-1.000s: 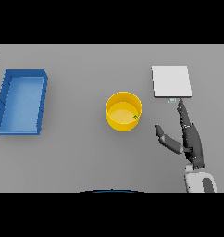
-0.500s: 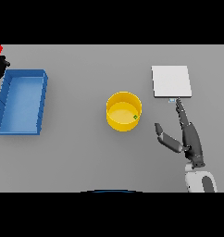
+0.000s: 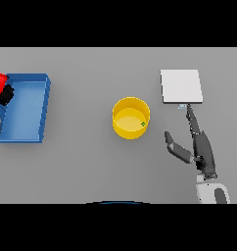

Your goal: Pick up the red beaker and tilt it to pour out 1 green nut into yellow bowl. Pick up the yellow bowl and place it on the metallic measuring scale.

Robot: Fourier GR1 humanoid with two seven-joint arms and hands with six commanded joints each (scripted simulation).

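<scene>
The right hand (image 3: 202,149) lies low on the table (image 3: 81,166), right of centre, fingers straight and pointing toward the scale (image 3: 181,86), thumb spread out to its left. It is open and holds nothing. Its fingertips reach close to the scale's near edge, where a small tab shows. Its pose matches that of a second ago; it has not moved.

The bowl (image 3: 131,117) stands at table centre, near the right hand's thumb but apart from it, and well short of the scale. One green nut (image 3: 143,124) rests inside, against the right wall.

The left hand (image 3: 5,95) has changed. A second ago only a dark sliver of it showed at the left edge; half a second ago more of it showed there; now it sits further in, over the left rim of the blue tray (image 3: 26,109). Its dark fingers wrap the red beaker (image 3: 0,80), of which only a part shows at the edge.

Judgement: with a nut already in the bowl, the pour appears complete, and the left hand is likely carrying the beaker toward the tray area for set-down. The remaining step is the bowl transfer. The right hand is best placed for it: it must close round the bowl's rim, lift, and set the bowl squarely on the scale.
</scene>
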